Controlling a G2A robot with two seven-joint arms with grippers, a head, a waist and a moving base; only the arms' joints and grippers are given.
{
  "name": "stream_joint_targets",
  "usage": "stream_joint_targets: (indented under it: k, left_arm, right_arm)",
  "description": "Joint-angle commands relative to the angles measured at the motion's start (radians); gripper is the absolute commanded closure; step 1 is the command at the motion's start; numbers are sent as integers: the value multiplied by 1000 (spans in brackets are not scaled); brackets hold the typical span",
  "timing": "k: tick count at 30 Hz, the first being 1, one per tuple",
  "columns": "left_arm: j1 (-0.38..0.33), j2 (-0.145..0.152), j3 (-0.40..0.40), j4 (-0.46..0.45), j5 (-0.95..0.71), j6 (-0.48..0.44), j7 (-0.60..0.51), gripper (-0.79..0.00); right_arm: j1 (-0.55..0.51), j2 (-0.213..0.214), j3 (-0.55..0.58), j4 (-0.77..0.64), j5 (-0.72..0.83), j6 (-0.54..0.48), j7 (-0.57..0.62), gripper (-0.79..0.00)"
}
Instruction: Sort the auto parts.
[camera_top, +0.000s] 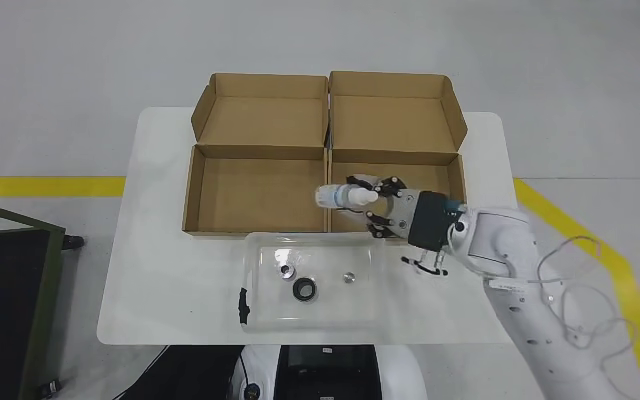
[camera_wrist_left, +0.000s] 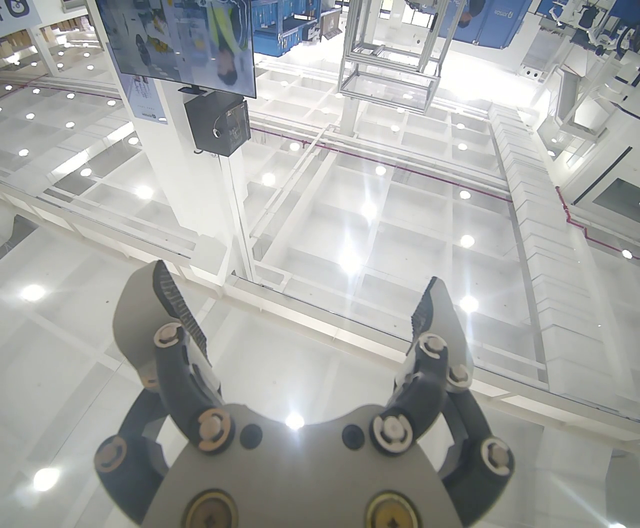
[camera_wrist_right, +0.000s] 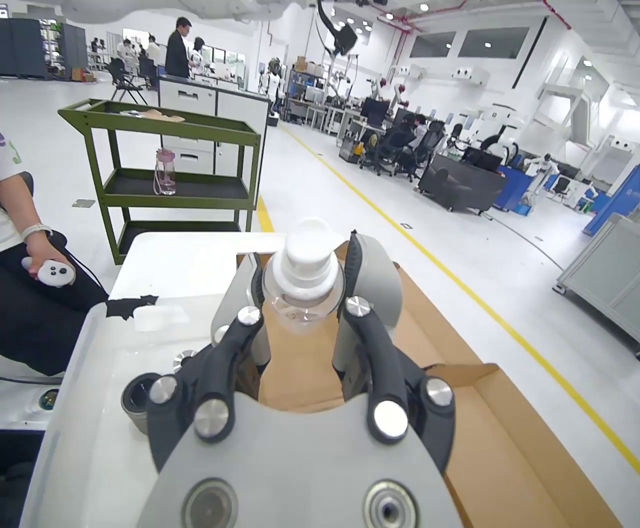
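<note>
My right gripper (camera_top: 378, 207) is shut on a clear bottle with a white pump cap (camera_top: 345, 197), held lying sideways above the left side of the right cardboard box (camera_top: 400, 170), close to the seam with the left box (camera_top: 250, 190). From the right wrist, the bottle (camera_wrist_right: 302, 300) sits between the fingers (camera_wrist_right: 370, 270), cap pointing back toward the camera. A clear tray (camera_top: 330, 305) in front of the boxes holds a small silver part (camera_top: 286, 268), a black ring (camera_top: 304, 291) and a small nut (camera_top: 348, 277). My left gripper (camera_wrist_left: 295, 277) is open and empty, pointing up at the ceiling.
Both boxes have their lids folded back toward the table's far side. A black clip (camera_top: 243, 303) sits on the tray's left rim. A green cart (camera_wrist_right: 165, 175) stands on the floor beyond the table's left end.
</note>
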Motion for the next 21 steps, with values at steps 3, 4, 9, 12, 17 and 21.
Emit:
stream_joint_targets:
  k: [3, 4, 9, 12, 17, 21]
  left_arm:
    - [0, 0, 0, 0, 0, 0, 0, -785]
    - [0, 0, 0, 0, 0, 0, 0, -785]
    - [0, 0, 0, 0, 0, 0, 0, -785]
    - [0, 0, 0, 0, 0, 0, 0, -785]
    - [0, 0, 0, 0, 0, 0, 0, -785]
    - [0, 0, 0, 0, 0, 0, 0, -785]
  right_arm:
    - [-10, 2, 3, 26, -3, 13, 43, 0]
    - [-11, 3, 3, 34, -5, 16, 53, 0]
    - [-8, 3, -7, 67, -19, 38, 111, 0]
    - [-1, 2, -19, 94, -29, 58, 148, 0]
    - [13, -3, -39, 119, -44, 120, 229, 0]
    - [36, -7, -54, 162, -28, 143, 254, 0]
